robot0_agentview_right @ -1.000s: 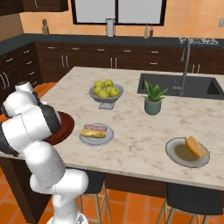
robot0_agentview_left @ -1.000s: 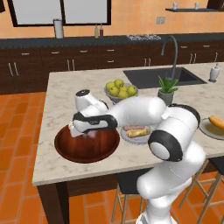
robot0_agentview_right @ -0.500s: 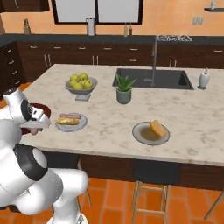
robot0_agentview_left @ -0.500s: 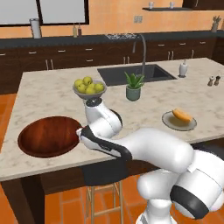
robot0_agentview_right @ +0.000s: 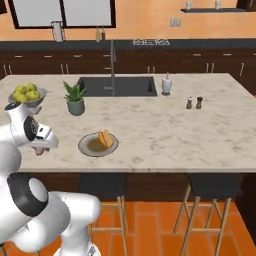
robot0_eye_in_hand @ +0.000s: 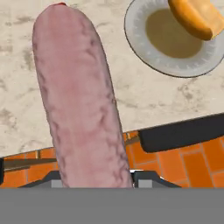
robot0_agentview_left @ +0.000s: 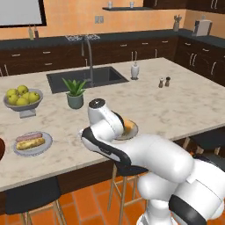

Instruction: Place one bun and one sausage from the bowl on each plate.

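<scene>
My gripper (robot0_eye_in_hand: pixel 96 177) is shut on a long pink sausage (robot0_eye_in_hand: pixel 78 96) that stands up along the hand view. It hovers over the counter's front edge, just short of a grey plate (robot0_eye_in_hand: pixel 144 54) that holds one bun (robot0_eye_in_hand: pixel 192 15). From the right base view the gripper (robot0_agentview_right: pixel 40 146) hangs left of that plate (robot0_agentview_right: pixel 90 149) and its bun (robot0_agentview_right: pixel 105 138). In the left base view my arm partly covers this plate (robot0_agentview_left: pixel 131 130). Another plate (robot0_agentview_left: pixel 22 149) to the left carries a bun and a sausage (robot0_agentview_left: pixel 30 137). A sliver of the dark wooden bowl (robot0_agentview_left: pixel 1 150) shows at the left edge.
A grey pedestal bowl of green apples (robot0_agentview_left: pixel 22 99) and a potted plant (robot0_agentview_left: pixel 74 92) stand behind the plates. Further back are the sink (robot0_agentview_left: pixel 85 78) with its tap, a soap bottle (robot0_agentview_left: pixel 135 70) and two shakers (robot0_agentview_left: pixel 163 82). Dark stools (robot0_agentview_right: pixel 102 186) stand under the counter's front edge.
The base has driven right along the island, so both base views shifted and the bowl slid off to the left. The gripper, earlier over the bowl, is now beside the plate with one bun.
</scene>
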### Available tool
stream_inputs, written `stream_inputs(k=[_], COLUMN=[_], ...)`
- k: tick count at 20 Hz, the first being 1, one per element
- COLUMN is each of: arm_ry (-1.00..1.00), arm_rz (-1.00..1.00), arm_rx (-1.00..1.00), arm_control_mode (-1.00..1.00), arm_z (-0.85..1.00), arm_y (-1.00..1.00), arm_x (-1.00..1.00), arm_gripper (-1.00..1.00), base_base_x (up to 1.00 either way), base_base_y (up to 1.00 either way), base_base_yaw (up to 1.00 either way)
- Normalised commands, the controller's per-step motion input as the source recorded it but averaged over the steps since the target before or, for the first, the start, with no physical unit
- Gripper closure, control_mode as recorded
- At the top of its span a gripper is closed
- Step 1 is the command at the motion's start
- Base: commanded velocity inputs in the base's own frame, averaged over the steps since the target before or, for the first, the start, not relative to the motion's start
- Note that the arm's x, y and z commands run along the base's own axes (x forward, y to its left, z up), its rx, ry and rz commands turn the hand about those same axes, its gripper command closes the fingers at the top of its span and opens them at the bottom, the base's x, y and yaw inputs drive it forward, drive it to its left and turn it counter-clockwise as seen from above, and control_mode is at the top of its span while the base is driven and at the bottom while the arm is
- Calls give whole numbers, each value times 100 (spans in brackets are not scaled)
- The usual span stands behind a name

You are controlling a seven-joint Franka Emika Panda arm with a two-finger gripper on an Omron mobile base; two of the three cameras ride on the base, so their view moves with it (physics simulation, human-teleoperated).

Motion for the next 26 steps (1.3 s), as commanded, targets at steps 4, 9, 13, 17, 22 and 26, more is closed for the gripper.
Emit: stream_inputs(k=[4,9,13,17,22,26], arm_ry=[6,9,0,0,0,0], arm_rz=[0,18,20,13,4,0], arm_rx=[4,3,-2,0,0,0], arm_control_mode=[-100,-100,-100,-100,-100,-100], arm_z=[-1,-13,-56,-55,-12,0], arm_y=[-39,-47,-7,7,1,16], arm_x=[50,96,84,81,36,8], arm_gripper=[100,100,100,100,-100,-100], base_base_x=[28,0,0,0,0,0], base_base_y=[-50,0,0,0,0,0], base_base_yaw=[-9,0,0,0,0,0])
